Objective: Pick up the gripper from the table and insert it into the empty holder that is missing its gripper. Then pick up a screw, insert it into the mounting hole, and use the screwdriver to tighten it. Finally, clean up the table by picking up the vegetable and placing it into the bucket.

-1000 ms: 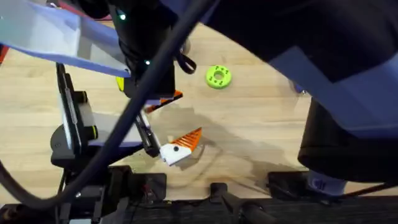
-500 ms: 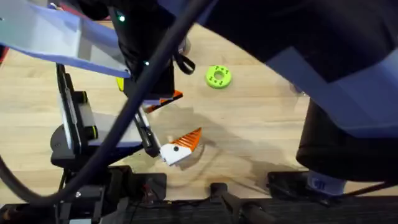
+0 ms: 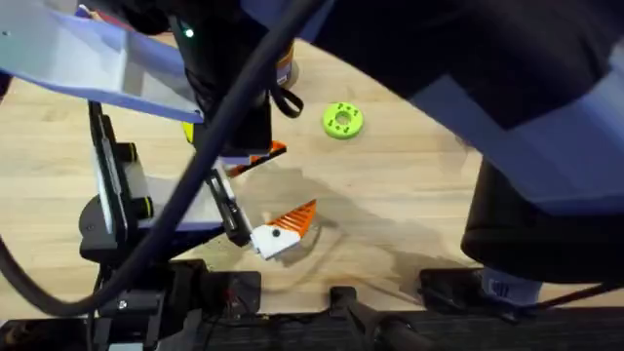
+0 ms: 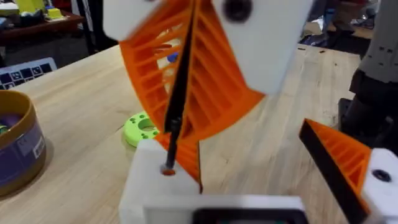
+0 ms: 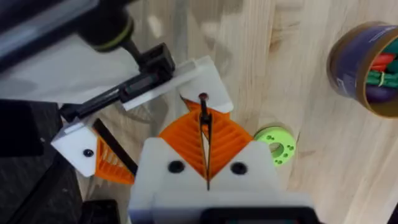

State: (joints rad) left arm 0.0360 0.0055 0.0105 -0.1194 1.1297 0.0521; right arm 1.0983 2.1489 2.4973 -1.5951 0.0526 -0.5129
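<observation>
Right pincer [image 5: 204, 118]: pads are clamped together on a thin dark shaft [image 5: 204, 140]. You cannot tell from these views whether the shaft is the screwdriver's bit or a long screw.

The shaft tip sits at a small hole in the holder [image 5: 202, 74]. The holder is the white block on one side of the left pincer [image 4: 249, 155], whose fingers stand apart. An orange piece, probably the gripper [image 4: 189, 158], lies against the holder's inner face, so treat the insertion as done.

Step in hand: fastening at the mounting hole.

Next move:
1. Keep the shaft in line with the hole. It leans a little in the left wrist view.
2. Press along the shaft only; side load may lift the tip out.
3. Hold the left arm steady as the reaction point.

A green disc [image 5: 277, 144] lies on the tabletop [image 5: 261, 37] just beyond the holder. The bucket [image 5: 367, 68] stands farther off, well apart, with green and red items inside. Clean-up is judged not yet finished.
</observation>
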